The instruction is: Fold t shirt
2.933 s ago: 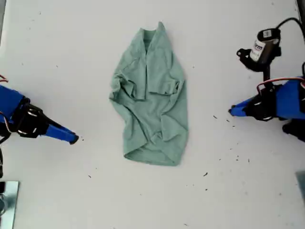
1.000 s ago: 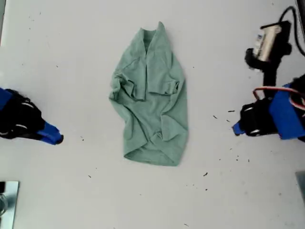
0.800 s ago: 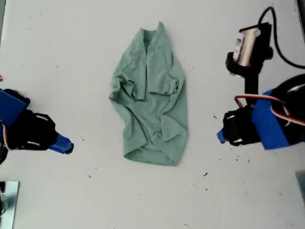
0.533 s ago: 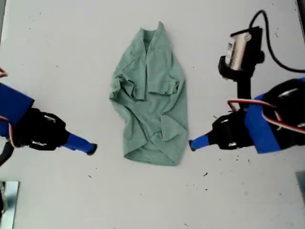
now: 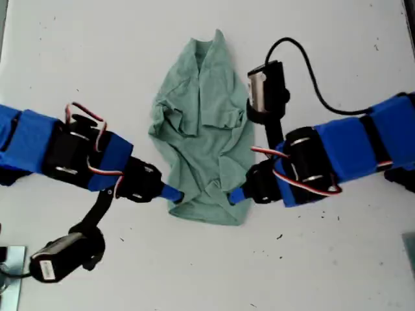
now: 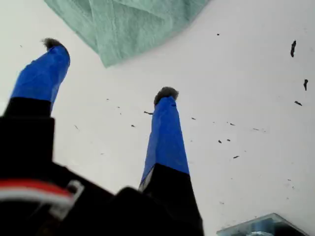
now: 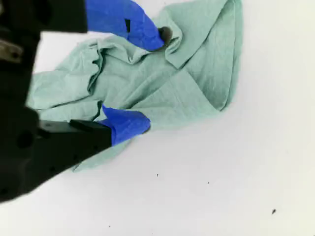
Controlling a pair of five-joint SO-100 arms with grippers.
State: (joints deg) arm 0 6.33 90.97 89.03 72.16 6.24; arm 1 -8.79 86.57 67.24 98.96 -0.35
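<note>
Both parted grippers are reaching the limp, light pale sage-green cloth t-shirt [image 5: 204, 129]: my second gripper [image 7: 147, 81] is straddling the hem with nothing gripped, my first gripper [image 6: 106, 73] is empty beside it; I'd pinch the hem corners

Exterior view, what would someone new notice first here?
The crumpled mint t shirt lies mid-table, with both blue arms at its hem. My first tool, from the exterior view's left, is open by the hem corner. My second tool, from that view's right, is open with fingertips on the cloth.
</note>
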